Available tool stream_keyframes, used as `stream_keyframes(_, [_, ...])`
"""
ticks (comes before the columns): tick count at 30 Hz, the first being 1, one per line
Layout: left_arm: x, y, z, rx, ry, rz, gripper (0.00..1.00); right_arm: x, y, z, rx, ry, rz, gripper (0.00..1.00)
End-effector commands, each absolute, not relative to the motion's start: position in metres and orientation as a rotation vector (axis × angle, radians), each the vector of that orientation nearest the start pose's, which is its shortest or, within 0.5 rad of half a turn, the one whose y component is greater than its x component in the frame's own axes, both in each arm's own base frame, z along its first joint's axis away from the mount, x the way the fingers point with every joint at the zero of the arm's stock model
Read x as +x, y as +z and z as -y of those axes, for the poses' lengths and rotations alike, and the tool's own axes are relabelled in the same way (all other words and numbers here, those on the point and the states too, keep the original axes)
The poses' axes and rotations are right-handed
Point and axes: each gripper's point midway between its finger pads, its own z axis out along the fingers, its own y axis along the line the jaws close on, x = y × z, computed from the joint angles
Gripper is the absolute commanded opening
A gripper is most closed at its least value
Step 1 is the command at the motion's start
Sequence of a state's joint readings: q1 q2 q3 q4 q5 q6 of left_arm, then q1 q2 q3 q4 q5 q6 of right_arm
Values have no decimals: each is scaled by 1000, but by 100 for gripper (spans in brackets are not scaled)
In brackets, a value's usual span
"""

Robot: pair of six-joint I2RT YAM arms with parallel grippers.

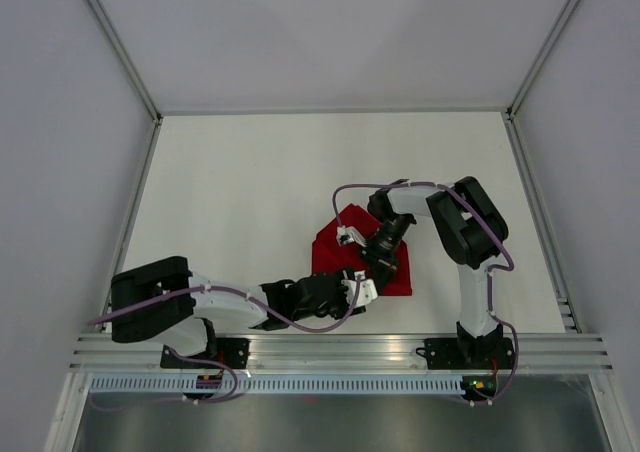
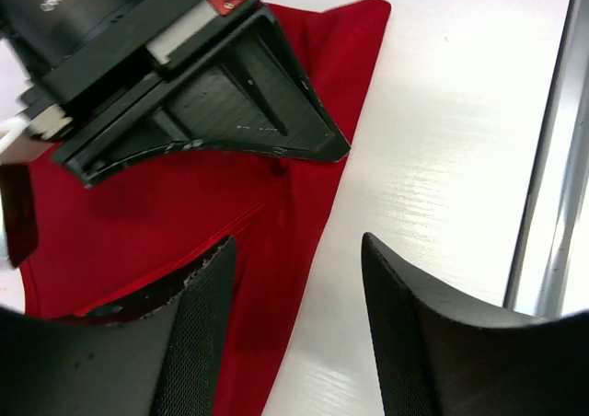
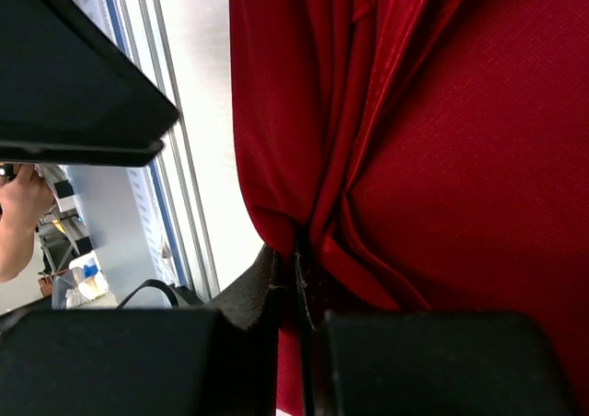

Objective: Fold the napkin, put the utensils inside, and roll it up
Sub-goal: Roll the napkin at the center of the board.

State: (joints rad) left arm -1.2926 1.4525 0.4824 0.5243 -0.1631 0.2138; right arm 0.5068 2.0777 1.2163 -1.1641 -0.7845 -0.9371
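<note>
A: Your napkin lies on the white table, in the near half and a little right of the middle. It is close to the metal rail along the front edge, and both of your arms meet over it.

B: It isn't lying flat for you, though. Your right gripper has its jaws pressed together on a bunched fold of the napkin. Deep creases run out from the pinch through the red cloth.

A: Your left gripper is spread wide and holds nothing. One finger hangs over the napkin's edge and the other over bare table, with the border of the cloth running between them.

B: Through your left wrist camera you can see the right gripper just ahead, its tips down on a small pucker in the cloth. Past it, a short, broad corner of the napkin pokes out across the table.

A: From above, your left gripper sits at the napkin's near edge. Your right gripper is just beside it, a little to the right.

B: The two are very near each other, but you can't tell from these views whether they touch. You also can't tell whether the pinched fold is raised off the table.
</note>
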Motion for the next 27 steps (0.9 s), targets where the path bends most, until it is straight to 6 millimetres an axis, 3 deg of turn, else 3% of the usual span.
stream_keyframes(1, [139, 59, 369, 1485, -465, -1443, 63, 187, -46, -184, -1984, 1079, -2418, 1])
stream_keyframes(9, [148, 24, 373, 1515, -390, -1446, 64, 186, -47, -181, -1980, 1081, -2425, 1])
stream_keyframes(12, [149, 12, 371, 1510, -383, -1479, 60, 187, -47, -181, -1975, 1085, -2424, 1])
stream_keyframes(16, [143, 0, 367, 1504, -414, -1544, 42, 187, -47, -181, -1970, 1095, -2424, 1])
stream_keyframes(20, [134, -14, 364, 1527, -453, -1604, 18, 187, -47, -181, -1962, 1103, -2432, 1])
stream_keyframes(23, [126, -19, 365, 1539, -506, -1637, 6, 187, -46, -181, -1952, 1116, -2433, 1])
stream_keyframes(27, [114, -25, 364, 1523, -636, -1714, 2, 189, -42, -183, -1936, 1112, -2424, 4])
